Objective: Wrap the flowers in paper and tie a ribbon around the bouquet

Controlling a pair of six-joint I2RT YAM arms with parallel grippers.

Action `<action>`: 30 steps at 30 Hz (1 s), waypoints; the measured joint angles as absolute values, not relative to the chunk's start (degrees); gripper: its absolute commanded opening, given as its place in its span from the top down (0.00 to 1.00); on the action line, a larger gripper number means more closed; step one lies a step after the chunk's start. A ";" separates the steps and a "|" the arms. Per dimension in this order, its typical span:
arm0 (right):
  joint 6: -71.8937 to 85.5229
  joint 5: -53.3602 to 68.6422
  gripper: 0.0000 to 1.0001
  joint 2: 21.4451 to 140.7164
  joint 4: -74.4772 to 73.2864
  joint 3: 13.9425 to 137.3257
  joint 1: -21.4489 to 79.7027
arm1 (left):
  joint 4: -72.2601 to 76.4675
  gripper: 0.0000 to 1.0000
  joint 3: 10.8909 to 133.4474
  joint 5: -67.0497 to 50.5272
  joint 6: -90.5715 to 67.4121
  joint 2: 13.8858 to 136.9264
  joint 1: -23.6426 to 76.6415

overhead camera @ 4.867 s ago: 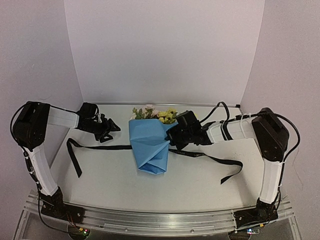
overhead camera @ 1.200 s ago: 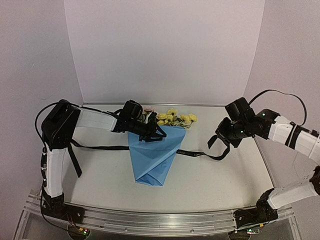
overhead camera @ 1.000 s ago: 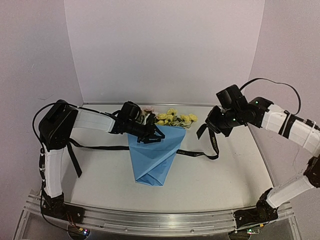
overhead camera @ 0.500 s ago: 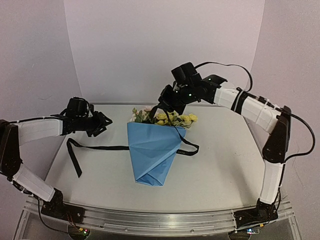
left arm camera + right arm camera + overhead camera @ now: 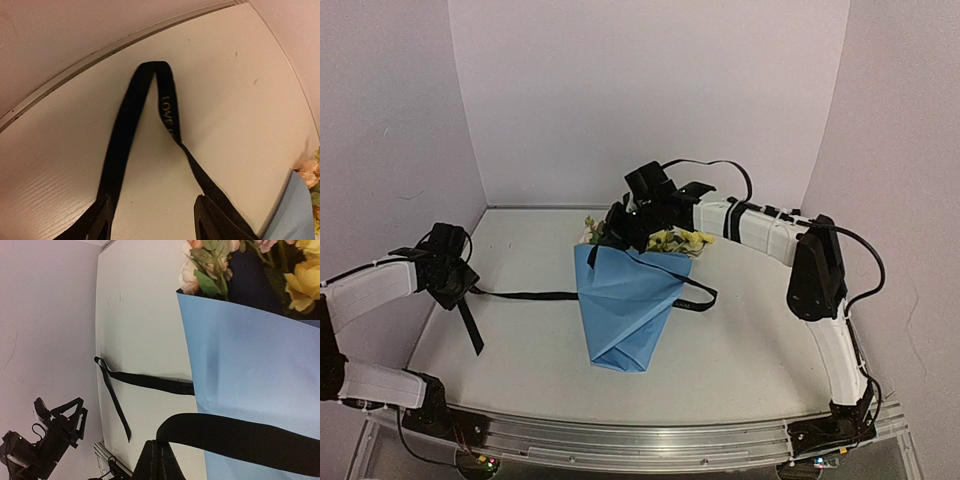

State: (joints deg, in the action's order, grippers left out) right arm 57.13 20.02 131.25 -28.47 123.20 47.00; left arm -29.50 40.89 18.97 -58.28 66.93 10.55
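The bouquet lies mid-table: a light blue paper (image 5: 625,310) cone with yellow and pink flowers (image 5: 665,238) at its far end. The black ribbon (image 5: 525,295) runs under the cone. Its right end loops back over the paper, held above the cone's top left corner by my shut right gripper (image 5: 610,232). The right wrist view shows that gripper (image 5: 159,442) pinching the ribbon (image 5: 240,437) over the paper (image 5: 250,355), with the flowers (image 5: 300,275) beyond. My left gripper (image 5: 460,285) is open at the ribbon's folded left end. In the left wrist view it (image 5: 155,225) straddles the ribbon's (image 5: 120,145) V-shaped fold.
The white table (image 5: 750,340) is walled at the back and both sides. The left wall rim (image 5: 75,65) runs close behind the ribbon fold. The right arm stretches across the back, above the flowers. A metal rail (image 5: 640,445) edges the front.
My right arm swung left over the bouquet, carrying the ribbon end across the paper. My left gripper left the cone, moved to the ribbon's left fold and opened wider.
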 measured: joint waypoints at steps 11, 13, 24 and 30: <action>55.92 26.60 1.00 136.00 -20.98 123.75 47.35 | -25.97 0.43 36.07 21.03 -61.09 81.75 5.61; 55.62 26.98 1.00 136.00 -20.27 123.74 47.35 | -24.30 0.45 36.10 20.16 -60.36 84.40 5.10; 55.34 28.18 1.00 136.64 -18.32 123.74 47.43 | -22.97 0.38 40.85 20.97 -56.83 90.10 5.15; 55.57 28.47 1.00 137.24 -17.07 123.74 47.54 | -25.24 0.32 45.03 20.02 -54.05 93.40 5.17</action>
State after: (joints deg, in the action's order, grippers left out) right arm 55.57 28.47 137.24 -17.07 123.74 47.54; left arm -25.24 45.03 20.02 -54.05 93.40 5.17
